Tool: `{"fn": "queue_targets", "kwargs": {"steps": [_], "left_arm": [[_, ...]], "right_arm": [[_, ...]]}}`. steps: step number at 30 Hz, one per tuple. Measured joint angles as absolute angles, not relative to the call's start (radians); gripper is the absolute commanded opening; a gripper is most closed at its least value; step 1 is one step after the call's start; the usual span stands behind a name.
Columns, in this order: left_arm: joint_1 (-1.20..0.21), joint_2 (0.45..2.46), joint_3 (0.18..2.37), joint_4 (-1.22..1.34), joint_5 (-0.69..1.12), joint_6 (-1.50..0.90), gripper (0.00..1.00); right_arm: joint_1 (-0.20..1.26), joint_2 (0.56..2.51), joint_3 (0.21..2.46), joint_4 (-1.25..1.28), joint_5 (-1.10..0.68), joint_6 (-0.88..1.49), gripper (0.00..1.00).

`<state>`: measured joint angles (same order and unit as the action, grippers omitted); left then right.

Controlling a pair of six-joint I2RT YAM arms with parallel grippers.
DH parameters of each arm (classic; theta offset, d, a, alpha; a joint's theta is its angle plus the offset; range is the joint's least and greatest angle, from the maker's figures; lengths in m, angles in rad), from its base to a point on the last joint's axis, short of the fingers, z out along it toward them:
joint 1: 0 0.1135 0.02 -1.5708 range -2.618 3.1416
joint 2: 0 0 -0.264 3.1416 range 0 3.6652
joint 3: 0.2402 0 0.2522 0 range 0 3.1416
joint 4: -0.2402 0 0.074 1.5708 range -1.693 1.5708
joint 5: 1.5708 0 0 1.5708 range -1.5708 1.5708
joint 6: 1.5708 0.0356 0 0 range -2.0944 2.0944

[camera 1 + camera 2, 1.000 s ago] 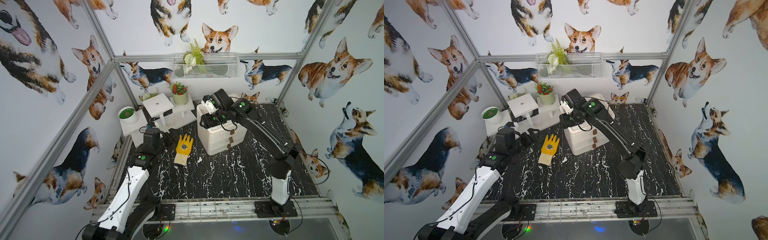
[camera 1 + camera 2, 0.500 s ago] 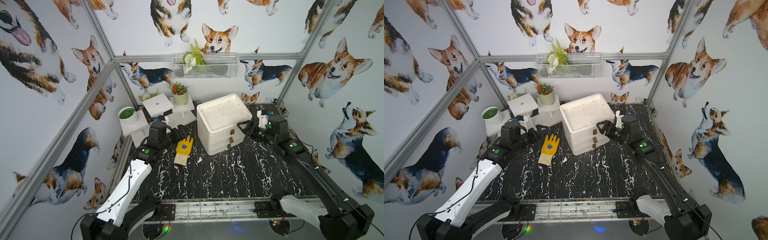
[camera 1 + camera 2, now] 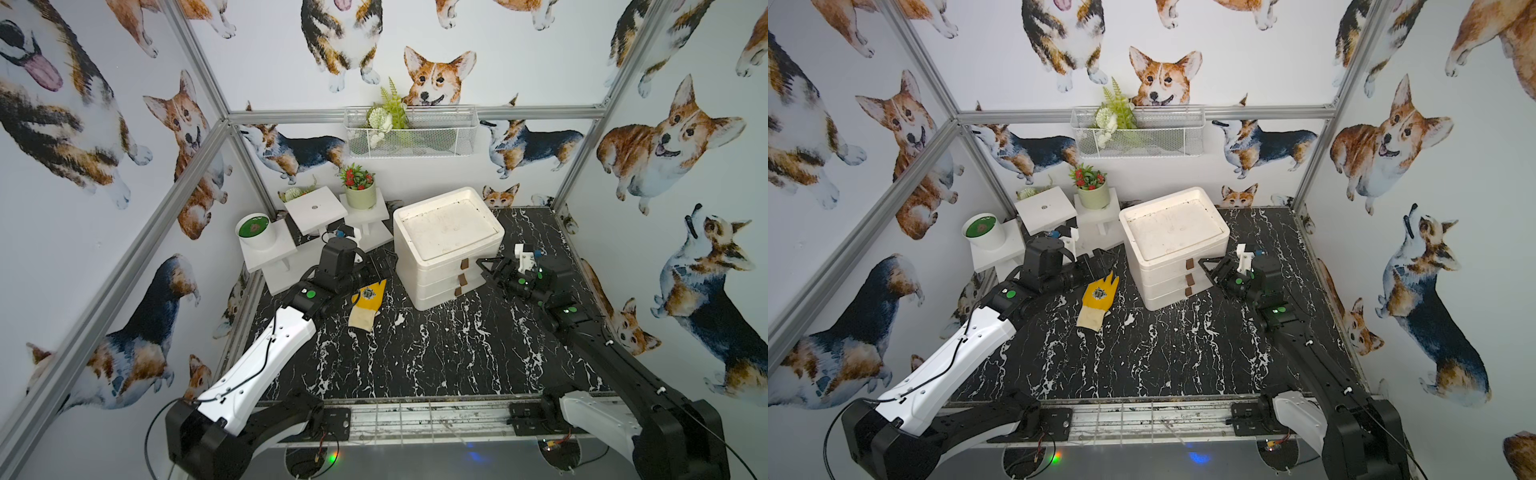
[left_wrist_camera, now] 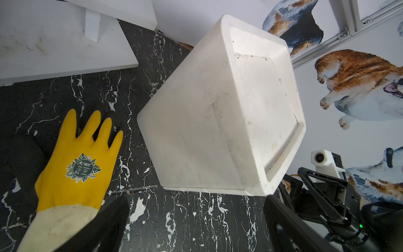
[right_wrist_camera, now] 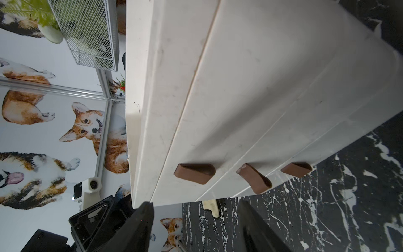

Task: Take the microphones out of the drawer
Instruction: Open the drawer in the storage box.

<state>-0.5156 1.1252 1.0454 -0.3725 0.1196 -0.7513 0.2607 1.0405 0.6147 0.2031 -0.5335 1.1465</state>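
Observation:
The white three-drawer chest [image 3: 436, 270] [image 3: 1167, 272] stands at the back middle of the black marble floor, all drawers shut. The microphone is hidden. In the right wrist view the chest front [image 5: 261, 87] shows three brown handles; the top handle [image 5: 195, 173] is the one nearest my right gripper [image 5: 195, 204]. That right gripper [image 3: 484, 268] is open and empty, just right of the handles. My left gripper [image 3: 376, 270] [image 4: 196, 199] is open and empty, left of the chest [image 4: 207, 131].
A yellow work glove [image 3: 365, 301] [image 4: 76, 165] lies on the floor under the left gripper. White pedestals [image 3: 320, 208] with a red-flowered pot [image 3: 360, 195] and a white pot [image 3: 255, 230] crowd the back left corner. A wire basket [image 3: 411, 133] hangs on the back wall.
My right arm has swung from over the chest's top down to its right front, beside the handles. The left arm has reached a little further toward the chest.

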Motion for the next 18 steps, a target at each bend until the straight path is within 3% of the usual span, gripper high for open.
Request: {"fn": "queue_targets", "kwargs": {"steps": [6, 18], "left_arm": [[-0.531, 1.155, 1.075, -0.381, 0.106, -0.747, 1.00], [-0.539, 1.137, 1.084, -0.405, 0.090, -0.744, 1.00]], "right_arm": [[0.284, 1.146, 0.610, 0.384, -0.577, 1.157, 0.55], [0.319, 1.243, 0.604, 0.492, -0.604, 1.153, 0.52]]}}
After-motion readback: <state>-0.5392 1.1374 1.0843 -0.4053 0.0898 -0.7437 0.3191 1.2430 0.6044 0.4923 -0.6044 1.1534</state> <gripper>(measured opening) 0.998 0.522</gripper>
